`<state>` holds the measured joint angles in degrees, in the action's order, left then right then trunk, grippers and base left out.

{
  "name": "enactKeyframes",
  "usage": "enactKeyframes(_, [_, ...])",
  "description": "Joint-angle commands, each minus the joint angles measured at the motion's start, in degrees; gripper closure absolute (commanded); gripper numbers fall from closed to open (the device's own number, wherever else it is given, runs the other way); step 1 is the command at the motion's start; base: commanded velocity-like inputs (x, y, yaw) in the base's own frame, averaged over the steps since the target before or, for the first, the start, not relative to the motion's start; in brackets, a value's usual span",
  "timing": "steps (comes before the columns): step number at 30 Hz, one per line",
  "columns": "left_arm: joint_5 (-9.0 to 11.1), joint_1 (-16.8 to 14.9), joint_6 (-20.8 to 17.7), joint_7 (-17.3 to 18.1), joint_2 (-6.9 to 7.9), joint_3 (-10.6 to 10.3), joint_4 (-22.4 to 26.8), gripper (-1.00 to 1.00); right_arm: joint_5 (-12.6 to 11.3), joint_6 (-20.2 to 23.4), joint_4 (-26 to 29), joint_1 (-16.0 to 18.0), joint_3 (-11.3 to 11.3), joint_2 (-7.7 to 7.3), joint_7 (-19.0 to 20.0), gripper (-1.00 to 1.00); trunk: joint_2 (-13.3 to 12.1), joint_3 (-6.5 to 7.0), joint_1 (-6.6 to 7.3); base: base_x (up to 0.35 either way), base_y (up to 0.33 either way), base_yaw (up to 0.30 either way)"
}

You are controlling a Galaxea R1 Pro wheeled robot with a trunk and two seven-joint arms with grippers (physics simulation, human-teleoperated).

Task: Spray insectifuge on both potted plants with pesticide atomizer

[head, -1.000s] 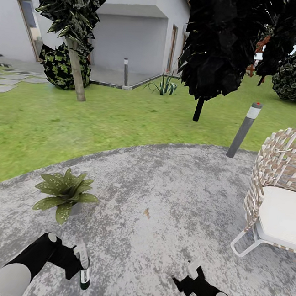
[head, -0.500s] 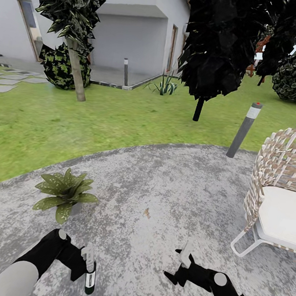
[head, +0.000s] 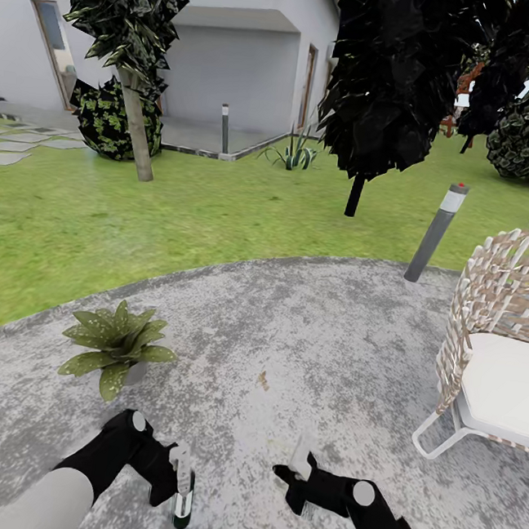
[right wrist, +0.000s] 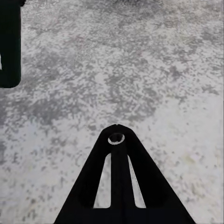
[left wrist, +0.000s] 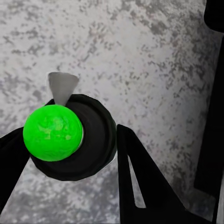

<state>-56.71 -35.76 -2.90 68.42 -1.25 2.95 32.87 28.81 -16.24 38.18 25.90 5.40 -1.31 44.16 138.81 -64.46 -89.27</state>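
Observation:
My left gripper [head: 180, 485] is shut on the pesticide atomizer [head: 181, 508], a slim dark-green bottle with a white label, held low over the grey paving [head: 306, 335]. The left wrist view looks at the atomizer [left wrist: 53, 133] end-on: a bright green disc in a black ring between the two black fingers [left wrist: 140, 186]. One potted plant [head: 115, 346], a low rosette of broad green leaves, stands on the paving ahead and left of that gripper. My right gripper [head: 299, 467] hovers to the right of the bottle, shut and holding nothing; its closed fingertips [right wrist: 116, 135] point at bare paving.
A woven chair [head: 500, 357] with a white cushion stands at the right. A grey bollard lamp [head: 435, 232] marks the paving's far edge. Beyond lie the lawn [head: 138, 217], dark trees [head: 392, 82], a spiky agave [head: 293, 154] and the house [head: 230, 63].
Both arms have swung inward. The left gripper carried the atomizer to the right and lower in the picture; the right gripper moved left toward it. The camera has stayed put.

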Motion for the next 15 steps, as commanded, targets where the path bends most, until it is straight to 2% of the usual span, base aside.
enactKeyframes(1, [-0.4,0.0,-0.2,0.4,-0.47,0.3,0.1,1.0,0.6,-0.3,0.3,0.0,0.1,0.52,0.8,1.0,0.0,-0.05,0.01,0.0,0.0,0.0])
enactKeyframes(3, [-0.4,0.0,-0.1,0.4,-1.21,-0.1,0.1,1.0,0.6,-0.3,0.7,0.1,0.1,1.3,2.7,1.0,0.0,-0.05,0.01,0.0,0.0,0.0])
enactKeyframes(8, [-0.4,0.0,0.1,-1.4,-2.18,-2.9,1.2,1.0,0.6,-0.3,0.9,0.6,0.1,2.83,4.0,1.0,0.0,-0.05,0.01,0.0,0.0,0.0])
enactKeyframes(15, [-0.3,0.0,0.1,-2.0,-3.02,-3.5,2.9,1.0,0.6,-0.3,0.9,1.0,0.2,4.17,4.3,1.0,0.0,-0.05,0.01,0.0,0.0,0.0])
